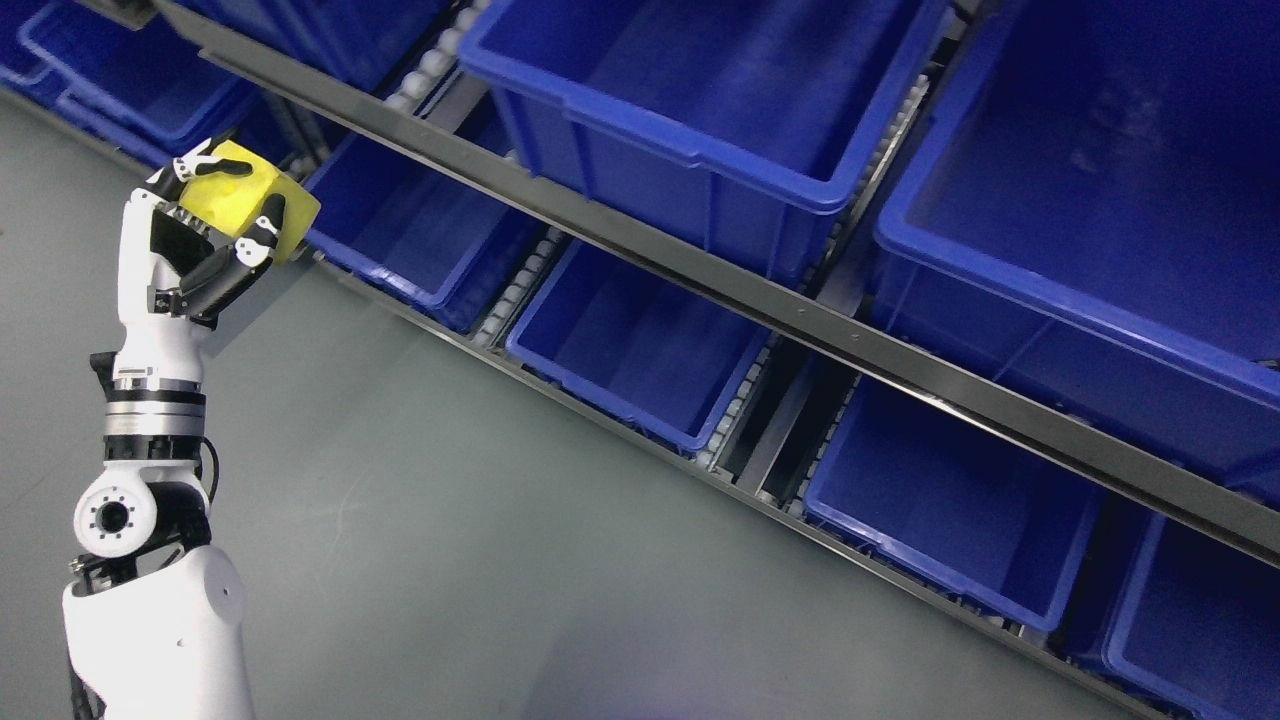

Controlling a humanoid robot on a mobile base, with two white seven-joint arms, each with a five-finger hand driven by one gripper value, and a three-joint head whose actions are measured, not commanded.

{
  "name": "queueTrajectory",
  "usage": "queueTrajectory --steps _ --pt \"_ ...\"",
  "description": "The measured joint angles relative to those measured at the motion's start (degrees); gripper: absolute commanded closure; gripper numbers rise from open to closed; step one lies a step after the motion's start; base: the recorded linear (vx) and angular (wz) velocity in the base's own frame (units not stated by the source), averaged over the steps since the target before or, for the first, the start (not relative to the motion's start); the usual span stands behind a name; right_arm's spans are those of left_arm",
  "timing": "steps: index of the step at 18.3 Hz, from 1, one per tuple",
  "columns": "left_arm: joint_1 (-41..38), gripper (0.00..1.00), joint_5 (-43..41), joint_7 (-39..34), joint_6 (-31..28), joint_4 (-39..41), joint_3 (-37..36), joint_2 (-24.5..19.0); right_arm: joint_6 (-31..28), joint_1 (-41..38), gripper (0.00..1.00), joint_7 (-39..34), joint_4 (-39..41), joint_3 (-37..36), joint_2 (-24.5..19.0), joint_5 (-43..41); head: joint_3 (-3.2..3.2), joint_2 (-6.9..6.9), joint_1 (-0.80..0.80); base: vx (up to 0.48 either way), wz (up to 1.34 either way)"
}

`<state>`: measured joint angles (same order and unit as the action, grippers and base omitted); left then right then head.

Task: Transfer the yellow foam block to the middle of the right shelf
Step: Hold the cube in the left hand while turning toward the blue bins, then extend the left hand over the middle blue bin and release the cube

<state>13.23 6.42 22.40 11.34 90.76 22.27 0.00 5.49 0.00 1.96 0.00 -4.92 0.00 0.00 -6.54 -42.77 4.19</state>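
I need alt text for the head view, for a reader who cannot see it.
The robot's left hand holds a yellow foam block, raised at the picture's left over grey floor. Beside it, a tilted shelf rack carries rows of open blue bins that look empty.

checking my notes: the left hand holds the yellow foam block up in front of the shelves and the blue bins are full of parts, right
Not quite. The head view shows the left hand gripping the yellow foam block in front of the shelves, but the blue bins look empty; no parts show inside any of them.
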Motion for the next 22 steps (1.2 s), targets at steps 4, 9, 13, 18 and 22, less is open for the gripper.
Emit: queueTrajectory --steps 4,9,13,18,22 --pt "0.6 1.00 0.0 0.0 0.0 0.1 -0.1 0.0 0.0 0.0 0.00 0.0 0.0 0.0 0.0 0.0 0.00 0.00 0.00 0.189 -0.49" --pt "3.9 1.00 0.1 0.1 0.2 0.9 -0.1 -0.7 0.0 0.0 0.00 0.0 0.0 0.0 0.0 0.0 0.00 0.00 0.00 0.087 -0.18" --pt "7.2 1.00 0.1 0.2 0.3 1.7 0.0 -1.8 0.0 0.0 0.00 0.0 0.0 0.0 0.0 0.0 0.00 0.00 0.00 0.007 -0.01" --pt "15.2 1.00 0.1 0.4 -1.9 0.8 0.0 -3.3 0.0 0.0 0.00 0.0 0.0 0.0 0.0 0.0 0.00 0.00 0.00 0.019 -0.05" --pt "22.8 1.00 -0.1 0.4 -3.8 -3.0 -0.2 -3.7 0.2 0.0 0.00 0.0 0.0 0.0 0.0 0.0 0.00 -0.01 0.00 0.053 -0.09"
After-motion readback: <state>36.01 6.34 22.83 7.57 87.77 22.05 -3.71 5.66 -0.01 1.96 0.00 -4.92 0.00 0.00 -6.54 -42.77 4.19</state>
